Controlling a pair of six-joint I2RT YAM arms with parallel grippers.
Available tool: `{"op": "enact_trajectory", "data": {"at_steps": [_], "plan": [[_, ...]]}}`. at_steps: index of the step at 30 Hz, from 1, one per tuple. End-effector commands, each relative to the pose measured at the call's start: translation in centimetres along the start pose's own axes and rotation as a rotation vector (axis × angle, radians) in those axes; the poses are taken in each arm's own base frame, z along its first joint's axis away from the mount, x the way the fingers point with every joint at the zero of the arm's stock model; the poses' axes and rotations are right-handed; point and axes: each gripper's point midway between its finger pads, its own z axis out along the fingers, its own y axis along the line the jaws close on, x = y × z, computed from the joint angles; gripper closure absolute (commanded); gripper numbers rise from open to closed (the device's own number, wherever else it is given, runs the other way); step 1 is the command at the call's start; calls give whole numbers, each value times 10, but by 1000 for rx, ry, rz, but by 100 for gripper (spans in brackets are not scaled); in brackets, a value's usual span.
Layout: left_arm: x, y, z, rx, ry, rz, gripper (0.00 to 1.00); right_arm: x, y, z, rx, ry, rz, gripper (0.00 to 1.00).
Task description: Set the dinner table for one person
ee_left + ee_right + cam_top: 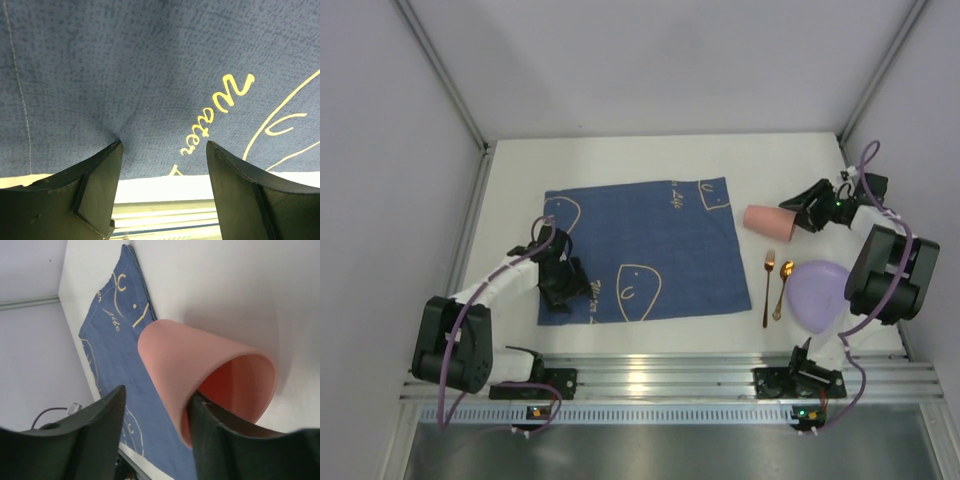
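Item: place setting for one, in progress

Tabletop (620, 160): white, spanning the whole work area, with a ribbed rail (660, 375) along the near edge.

Laid so far: blue placemat (650, 240), flat on the middle of the tabletop, slightly askew. Nothing rests on it apart from the left arm's fingers.

Outstanding, by judgement:
- purple plate (815, 290), on bare tabletop right of the placemat, close to the right arm
- fork (767, 285) and spoon (782, 290), side by side between placemat and plate, handles toward the near edge
- pink cup (763, 219), lying on its side just off the placemat's far right corner, mouth toward the right arm

None of these is in a serving position. The task reads as early, with the cup apparently the piece in hand.

Left arm: folded low over the placemat's near left corner. Left pincer (164, 142) points toward the near edge with its fingers apart and nothing between them but cloth. One fingertip appears to press a small crease into the fabric.

Right arm: reached to the far right of the tabletop, wrist turned leftward at the cup. Right pincer (157, 391) stands apart, not clamped. One finger is outside the cup's wall and the other at its rim; contact cannot be told
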Motion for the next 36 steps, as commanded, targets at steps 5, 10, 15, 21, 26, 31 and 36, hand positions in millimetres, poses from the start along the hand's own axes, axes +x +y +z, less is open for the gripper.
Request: {"op": "enact_trajectory", "data": {"at_steps": [5,10,15,21,26,31,36], "plan": [[-7,-12,4,43,-3,24,27,41,30,7,3,50,-154,91],[-11,-17,2,56,-16,26,27,22,31,8,91,27,-189,100],[-18,-23,-3,75,-38,36,27,2,81,-5,371,21,-429,100],[-31,-29,-15,68,-71,79,20,48,176,11,473,33,-669,100],[-39,-30,-22,55,-91,128,15,93,189,47,573,117,-809,100],[-40,-26,-17,38,-88,149,14,104,189,65,653,128,-906,100],[-42,-28,-16,44,-97,158,14,105,168,83,756,143,-966,100]]}}
